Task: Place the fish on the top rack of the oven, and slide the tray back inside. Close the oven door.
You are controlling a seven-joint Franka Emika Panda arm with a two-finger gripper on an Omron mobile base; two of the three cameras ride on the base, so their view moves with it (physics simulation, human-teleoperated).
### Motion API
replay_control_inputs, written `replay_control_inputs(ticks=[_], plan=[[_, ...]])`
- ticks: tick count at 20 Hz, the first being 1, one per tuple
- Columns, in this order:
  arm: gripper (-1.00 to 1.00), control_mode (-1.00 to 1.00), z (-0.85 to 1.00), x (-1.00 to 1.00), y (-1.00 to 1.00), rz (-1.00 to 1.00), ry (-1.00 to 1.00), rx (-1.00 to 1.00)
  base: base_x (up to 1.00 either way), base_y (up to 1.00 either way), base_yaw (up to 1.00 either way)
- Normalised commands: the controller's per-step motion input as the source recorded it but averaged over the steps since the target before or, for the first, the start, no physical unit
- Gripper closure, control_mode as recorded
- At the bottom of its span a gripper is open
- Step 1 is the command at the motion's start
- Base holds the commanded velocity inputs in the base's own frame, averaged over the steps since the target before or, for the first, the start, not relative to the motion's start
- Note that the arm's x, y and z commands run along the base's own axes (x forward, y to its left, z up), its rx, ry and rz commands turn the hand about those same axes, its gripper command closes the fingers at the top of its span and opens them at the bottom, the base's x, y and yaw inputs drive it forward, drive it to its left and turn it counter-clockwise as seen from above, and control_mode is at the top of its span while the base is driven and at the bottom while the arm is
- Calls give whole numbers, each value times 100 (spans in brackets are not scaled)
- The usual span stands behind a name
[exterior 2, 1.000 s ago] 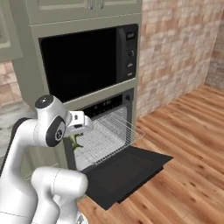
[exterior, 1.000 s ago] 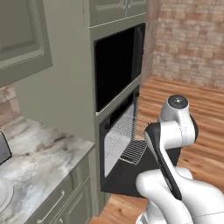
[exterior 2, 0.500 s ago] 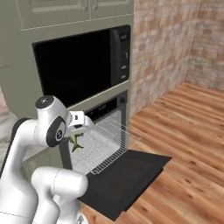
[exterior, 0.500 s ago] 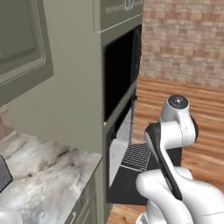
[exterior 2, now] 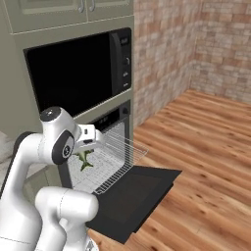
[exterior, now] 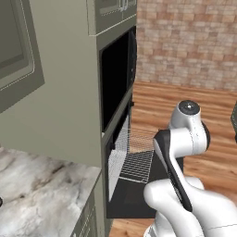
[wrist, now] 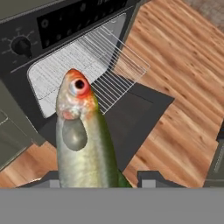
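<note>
- Hand view: the fish (wrist: 81,140) rises between the two dark tips of the end effector (wrist: 98,178), head up with an orange-red eye patch, greenish back and pale belly; the jaws are closed on its body.
- Beyond it, the top rack (wrist: 89,65) juts out of the oven (wrist: 52,26) over the lowered oven door (wrist: 131,118).
- Right base view: the fish (exterior 2: 84,159) hangs under the end effector (exterior 2: 88,149), above the near left part of the pulled-out top rack (exterior 2: 115,147).
- The oven door (exterior 2: 135,193) lies open, nearly flat above the wooden floor (exterior 2: 206,157).
- Left base view: the top rack (exterior: 139,162) sticks out of the oven (exterior: 113,162), beside the marble tabletop (exterior: 41,194).
</note>
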Motion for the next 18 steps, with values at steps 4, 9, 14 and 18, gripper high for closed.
replay_control_inputs(ticks=[4,9,14,18], plan=[[100,-100,0,2,0,-1,-9,0,0,0,0],[100,-100,-2,0,0,0,0,0,0,0,0],[100,-100,-31,2,-1,0,3,10,0,0,0],[100,-100,-31,0,-2,1,-9,15,0,0,0]])
